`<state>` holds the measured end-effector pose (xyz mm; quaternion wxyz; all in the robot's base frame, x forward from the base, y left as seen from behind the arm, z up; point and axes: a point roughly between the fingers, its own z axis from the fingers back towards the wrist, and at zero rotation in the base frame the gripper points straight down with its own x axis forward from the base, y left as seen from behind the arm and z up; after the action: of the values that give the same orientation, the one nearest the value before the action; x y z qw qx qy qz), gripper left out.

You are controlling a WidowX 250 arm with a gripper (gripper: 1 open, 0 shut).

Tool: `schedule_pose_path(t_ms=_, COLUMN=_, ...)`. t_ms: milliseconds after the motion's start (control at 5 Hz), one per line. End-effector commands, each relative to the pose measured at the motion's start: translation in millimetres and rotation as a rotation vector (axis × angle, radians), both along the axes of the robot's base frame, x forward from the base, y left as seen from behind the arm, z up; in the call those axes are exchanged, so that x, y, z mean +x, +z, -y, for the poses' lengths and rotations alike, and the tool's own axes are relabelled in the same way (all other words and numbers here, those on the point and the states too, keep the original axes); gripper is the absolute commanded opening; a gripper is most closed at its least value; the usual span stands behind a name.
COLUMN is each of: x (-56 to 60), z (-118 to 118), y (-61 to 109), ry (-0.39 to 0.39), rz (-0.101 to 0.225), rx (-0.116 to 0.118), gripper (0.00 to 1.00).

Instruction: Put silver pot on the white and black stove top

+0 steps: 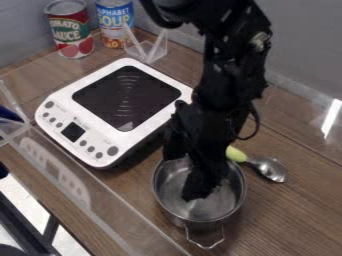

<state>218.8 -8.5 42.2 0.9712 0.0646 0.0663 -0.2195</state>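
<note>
Pot position first: the silver pot [201, 192] stands upright on the wooden worktop [301, 215], near the front edge and just beside the right-hand corner of the white and black stove top [116, 107], not touching it as far as I can judge. I read the task as not yet done, since the black glass centre of the stove top is bare and the pot rests wholly on the wood. The stove top lies flat with its row of buttons facing the front edge, so the pot needs only a short lift and a sideways carry to reach the glass. A metal spoon [263, 167] with a yellow-green handle lies on the worktop behind the pot, partly hidden by the arm; I judge it close enough to be knocked if the pot swings back. Two tins [88, 27] stand at the far left, well apart from the work. The tool [205, 182] points almost straight down into the mouth of the pot, which suits a grip on the straight wall or rim. Its jaws stand fully apart, and I see nothing clamped between them; whether a finger touches the inner wall I cannot tell, because the dark arm covers that part. My judgement is that the step in hand is aligning for a rim grasp, with one finger inside the pot and one outside.
</note>
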Motion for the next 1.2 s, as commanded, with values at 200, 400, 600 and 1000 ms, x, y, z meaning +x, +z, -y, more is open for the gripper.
schedule_pose_path(t_ms=200, x=4.2, z=-4.8, y=4.3, ry=-0.032, rz=0.064, rx=0.002, gripper=1.00)
schedule_pose_path(t_ms=400, x=4.2, z=-8.1, y=4.2, ry=-0.029, rz=0.074, rx=0.003, gripper=1.00)
schedule_pose_path(t_ms=600, x=5.1, z=-11.7, y=5.8, ry=-0.079, rz=0.069, rx=0.003, gripper=1.00)
schedule_pose_path(t_ms=1000, x=6.4, z=-28.0, y=6.9, ry=-0.122, rz=0.056, rx=0.010, gripper=1.00)
